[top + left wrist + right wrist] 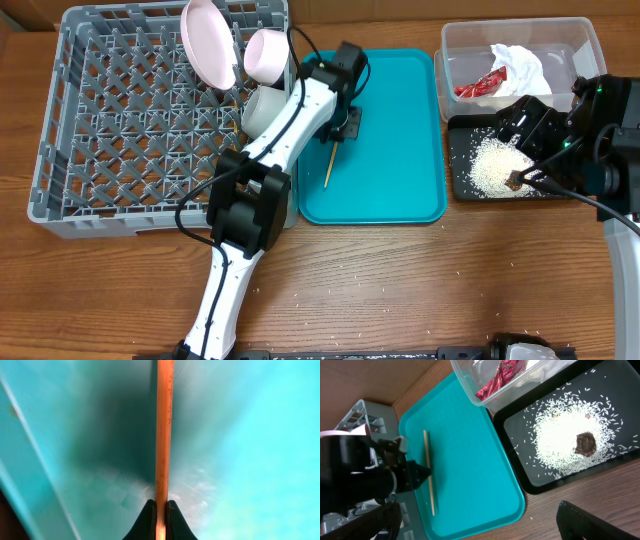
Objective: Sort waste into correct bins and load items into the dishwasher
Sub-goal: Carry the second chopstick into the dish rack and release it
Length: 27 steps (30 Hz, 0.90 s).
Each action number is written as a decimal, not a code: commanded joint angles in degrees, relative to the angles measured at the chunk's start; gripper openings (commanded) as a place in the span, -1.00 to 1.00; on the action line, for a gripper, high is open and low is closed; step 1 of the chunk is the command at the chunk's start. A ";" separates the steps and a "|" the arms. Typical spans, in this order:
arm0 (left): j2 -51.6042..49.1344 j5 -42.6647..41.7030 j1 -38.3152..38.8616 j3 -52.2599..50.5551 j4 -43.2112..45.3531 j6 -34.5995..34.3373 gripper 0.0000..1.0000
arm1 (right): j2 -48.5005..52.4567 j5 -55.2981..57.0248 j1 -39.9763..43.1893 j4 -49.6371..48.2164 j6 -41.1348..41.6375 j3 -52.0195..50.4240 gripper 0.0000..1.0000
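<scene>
My left gripper (pixel 343 127) (pixel 160 506) is shut on one wooden chopstick (pixel 327 166) (pixel 164 420) over the teal tray; the chopstick also shows in the right wrist view (pixel 427 470). The grey dish rack (pixel 90 130) holds the pink plate (pixel 207 42), the pink bowl (pixel 268 55) and the whitish-grey bowl (pixel 260 108). The clear tub (pixel 460 45) holds the white napkin (pixel 520 65) and the red wrapper (pixel 478 87). The black tray (pixel 460 185) holds rice (pixel 490 165) and a brown lump (pixel 514 183). My right gripper (pixel 528 172) (pixel 480 525) is open and empty above the black tray. The cup is out of view.
The teal tray (pixel 400 150) (pixel 470 460) lies between the rack and the bins. A few stray rice grains (pixel 300 295) lie on the wooden table in front. The left arm stretches over the rack's right edge.
</scene>
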<state>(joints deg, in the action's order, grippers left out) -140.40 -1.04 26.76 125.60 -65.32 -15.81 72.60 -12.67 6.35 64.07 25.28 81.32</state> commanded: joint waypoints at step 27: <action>25.59 12.46 -21.55 -5.40 -17.86 5.70 -0.92 | -0.20 0.22 0.15 -0.31 0.02 0.39 1.00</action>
<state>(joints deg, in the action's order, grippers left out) -114.13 12.53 6.20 126.32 -85.47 -13.10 72.60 -12.67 6.35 64.07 25.30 81.32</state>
